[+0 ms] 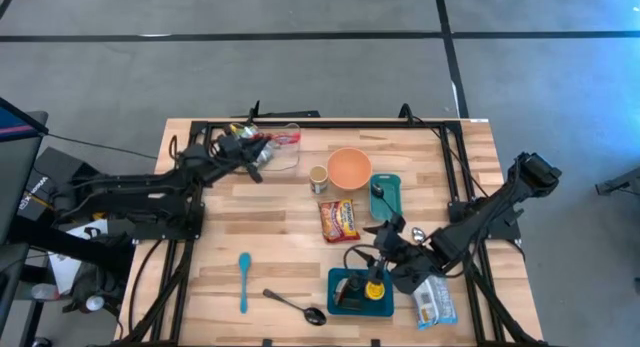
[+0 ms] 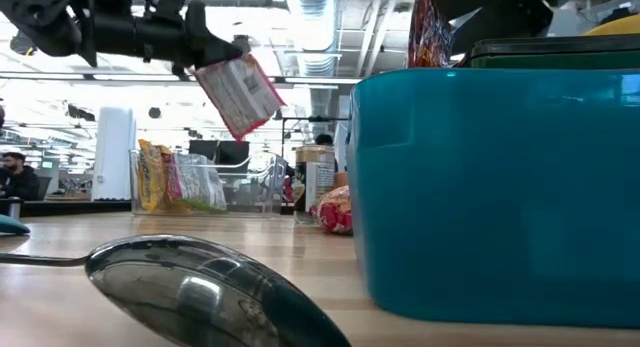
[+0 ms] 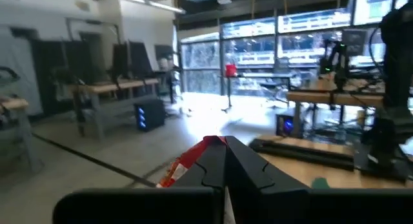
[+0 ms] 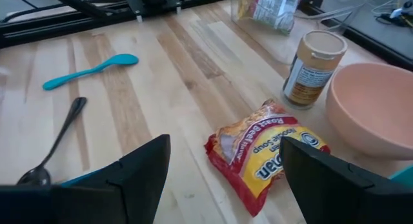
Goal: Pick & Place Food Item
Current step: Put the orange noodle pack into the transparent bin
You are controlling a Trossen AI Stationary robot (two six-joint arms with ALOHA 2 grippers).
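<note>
My left gripper hovers over the table's far left, beside a clear plastic bin, and is shut on a small red-and-white food packet. The bin holds other packets. My right gripper stands open above the table's near right, with nothing between its fingers. Just ahead of it, a red-and-yellow noodle packet lies flat on the table. An orange bowl and a small can stand at the middle. My left gripper pinches the packet's upper edge between its two shut fingers. The fingers lie about level. The packet hangs tilted below them, clear of the table and above the height of the bin.
A teal tray carries a spoon. A teal box with a yellow item stands at the near edge. A blue spoon, a black spoon and a pale packet lie along the near side.
</note>
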